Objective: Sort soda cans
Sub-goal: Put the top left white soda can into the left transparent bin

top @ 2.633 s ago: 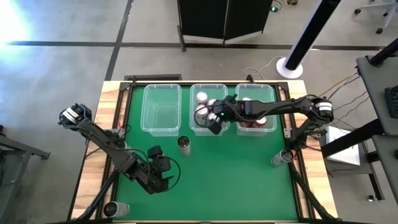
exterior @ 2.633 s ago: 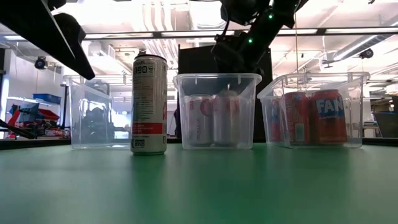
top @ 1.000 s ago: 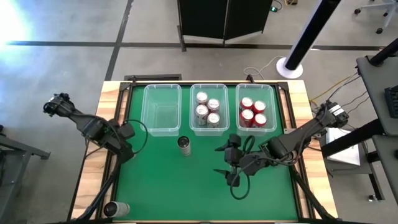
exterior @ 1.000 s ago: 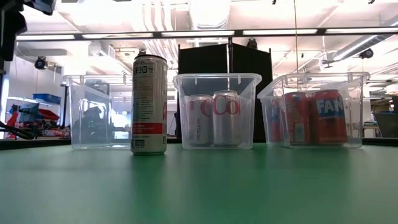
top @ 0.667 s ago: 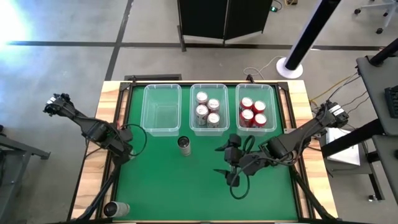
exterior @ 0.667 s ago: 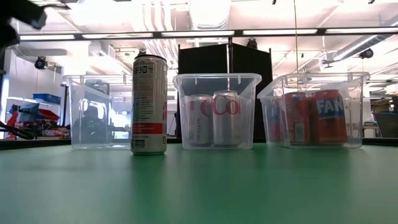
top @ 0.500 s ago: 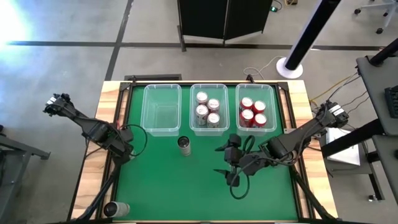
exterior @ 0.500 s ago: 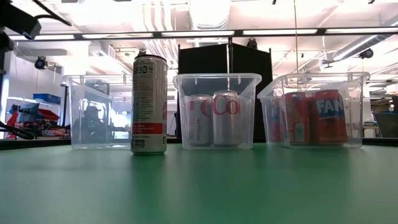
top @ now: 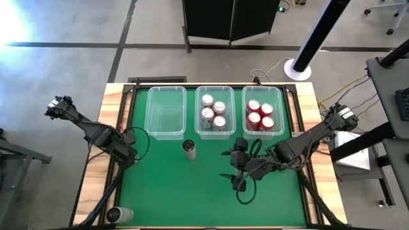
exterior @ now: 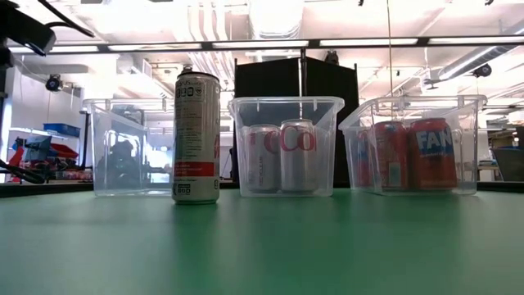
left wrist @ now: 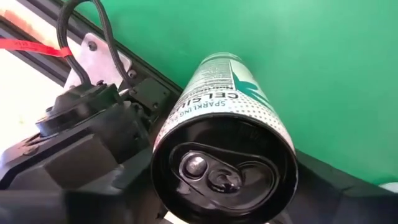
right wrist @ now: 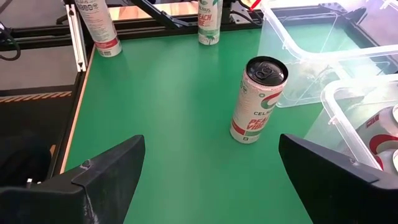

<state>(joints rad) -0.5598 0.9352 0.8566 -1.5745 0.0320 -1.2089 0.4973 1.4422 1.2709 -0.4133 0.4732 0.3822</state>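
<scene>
While the tall can (top: 189,149) stands upright, the right gripper (top: 235,167) gapes empty just beside it.
Left gripper (left wrist: 124,155) clamps another can (left wrist: 224,149) at the table's left edge, well apart.

My left arm is folded back over the tabletop's left edge, its elbow out beyond the table and the left gripper (top: 126,155) low beside that edge. On the left wrist view I see its dark fingers (left wrist: 93,155) closed around the body of a can (left wrist: 225,149), gripping it from both sides, the can's top facing the camera.

My right arm reaches in from the right edge, bent low across the tabletop, with the right gripper (top: 235,167) sitting right of the table's centre and pointing toward the left edge. On the right wrist view its two fingers (right wrist: 106,171) are spread wide apart with nothing between them.
</scene>
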